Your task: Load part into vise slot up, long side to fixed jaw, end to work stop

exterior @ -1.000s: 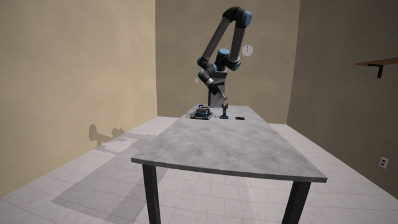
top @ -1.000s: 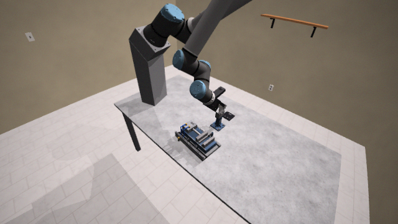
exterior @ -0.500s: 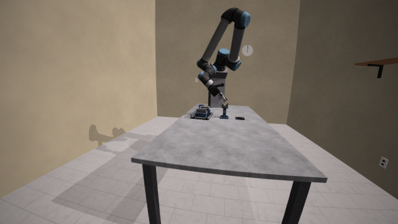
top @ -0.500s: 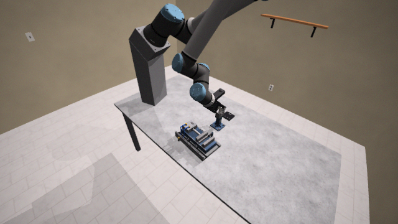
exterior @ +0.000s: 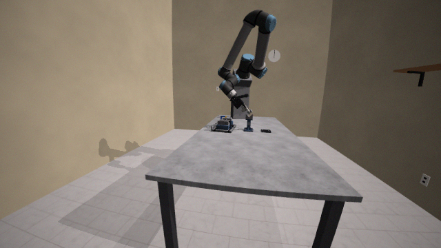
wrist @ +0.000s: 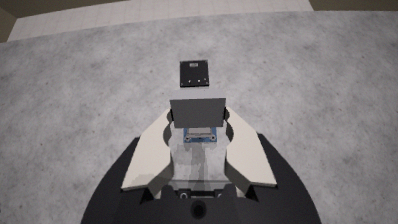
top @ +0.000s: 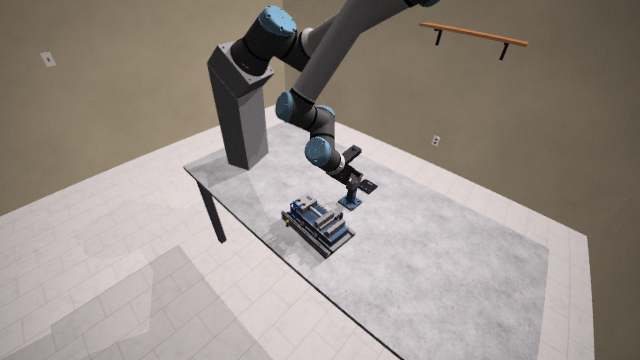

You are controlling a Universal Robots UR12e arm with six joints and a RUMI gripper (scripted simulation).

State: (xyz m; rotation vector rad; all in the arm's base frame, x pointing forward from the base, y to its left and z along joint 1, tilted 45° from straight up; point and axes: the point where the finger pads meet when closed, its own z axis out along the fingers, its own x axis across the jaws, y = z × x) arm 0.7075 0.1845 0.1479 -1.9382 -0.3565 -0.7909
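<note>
Currently, part [wrist: 198, 113]: off the infeed plate, at the V-block, tilted in our grip; whether it touches the V faces we cannot tell, nor which way its slot looks.
Gripper [top: 354, 177] [exterior: 248, 110] [wrist: 198, 107]: its two pale fingers pinch the part by opposite sides, with a broad grey face between them; we reach in at a slant, probably so that the part's faces match those of the V.
V-block [top: 352, 191] [exterior: 249, 117]: raised on a blue-footed stand between vise and infeed plate; we judge it serves here as a halfway rest, letting us let go and take a better hold for the slot-up lay.
Next: we likely seat the part squarely before we spread the fingers; freed too high or skewed, it could slip or rock out of the V.
Vise [top: 345, 241] [exterior: 224, 127]: standing open beside the stand, the part not yet loaded.
Fixed jaw [top: 335, 228]: the outer one, away from the cylinder [top: 305, 200]; our part's long side belongs against it. The work stop is too small to make out surely.
Infeed plate [top: 368, 186] [exterior: 266, 131] [wrist: 194, 73]: flat on the table [top: 425, 250] [exterior: 255, 165] [wrist: 300, 75], beyond the stand from the vise.
</note>
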